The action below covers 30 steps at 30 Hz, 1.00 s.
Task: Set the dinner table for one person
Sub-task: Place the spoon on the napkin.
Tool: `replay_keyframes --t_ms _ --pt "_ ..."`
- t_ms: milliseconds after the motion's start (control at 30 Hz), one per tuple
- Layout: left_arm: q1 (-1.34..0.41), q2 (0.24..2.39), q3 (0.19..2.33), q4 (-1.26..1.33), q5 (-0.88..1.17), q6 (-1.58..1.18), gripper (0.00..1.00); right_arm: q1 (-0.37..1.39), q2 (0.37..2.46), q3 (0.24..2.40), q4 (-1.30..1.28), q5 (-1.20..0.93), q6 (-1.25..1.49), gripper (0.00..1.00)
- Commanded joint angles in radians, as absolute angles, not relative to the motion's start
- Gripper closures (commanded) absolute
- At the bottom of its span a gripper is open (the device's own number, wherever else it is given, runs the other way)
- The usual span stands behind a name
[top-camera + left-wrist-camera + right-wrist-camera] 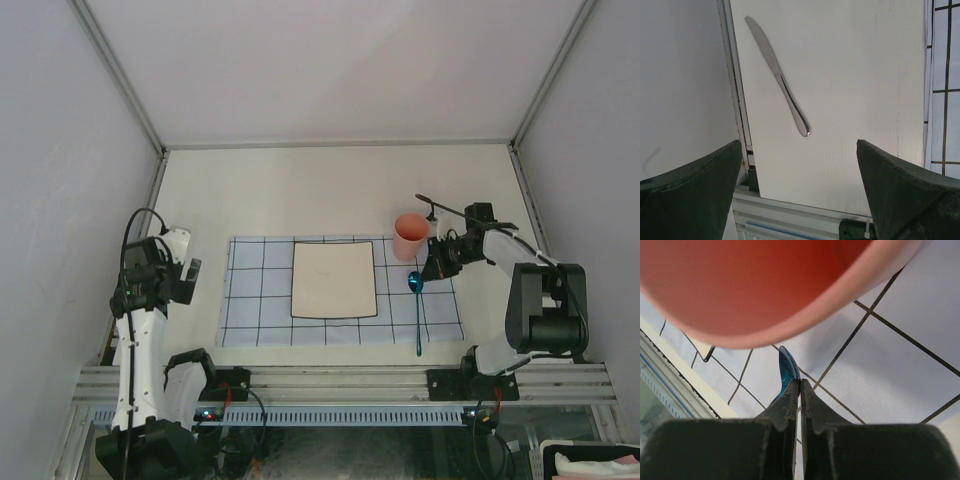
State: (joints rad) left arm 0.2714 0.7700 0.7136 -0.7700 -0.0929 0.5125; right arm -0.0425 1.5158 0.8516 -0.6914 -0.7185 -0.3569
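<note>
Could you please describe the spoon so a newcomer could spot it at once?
Find the checked cloth on the table. Right of its square plate, just nearer than the pink cup, lies the spoon, the only slim, dark blue thing.

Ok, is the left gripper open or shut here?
Open. In the left wrist view the left gripper has its fingers wide apart, nothing between them; the knife lies untouched on the dinner table beyond.

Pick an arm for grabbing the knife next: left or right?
Left. The left gripper is open, with the knife right ahead of its fingers on the bare table beside the placemat. The right gripper is shut, across by the cup and blue spoon.
</note>
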Motion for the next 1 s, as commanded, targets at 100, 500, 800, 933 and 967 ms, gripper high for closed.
replay_keyframes --t_ms 100,500,800,933,967 --pt "0.279 0.747 0.753 -0.77 -0.08 0.509 0.0 0.003 1.543 0.882 -0.658 -0.67 -0.355 1.0" --pt "0.279 0.747 0.752 -0.772 -0.082 0.51 0.0 0.031 1.567 0.886 -0.631 -0.655 -0.334 1.0" --pt "0.279 0.746 0.742 -0.769 -0.082 0.509 0.0 0.016 1.547 0.879 -0.641 -0.658 -0.341 0.84" --pt "0.279 0.745 0.744 -0.77 -0.083 0.509 0.0 0.0 1.531 0.874 -0.644 -0.655 -0.347 0.83" --pt "0.279 0.745 0.745 -0.77 -0.085 0.511 0.0 -0.009 1.524 0.872 -0.645 -0.658 -0.347 0.81"
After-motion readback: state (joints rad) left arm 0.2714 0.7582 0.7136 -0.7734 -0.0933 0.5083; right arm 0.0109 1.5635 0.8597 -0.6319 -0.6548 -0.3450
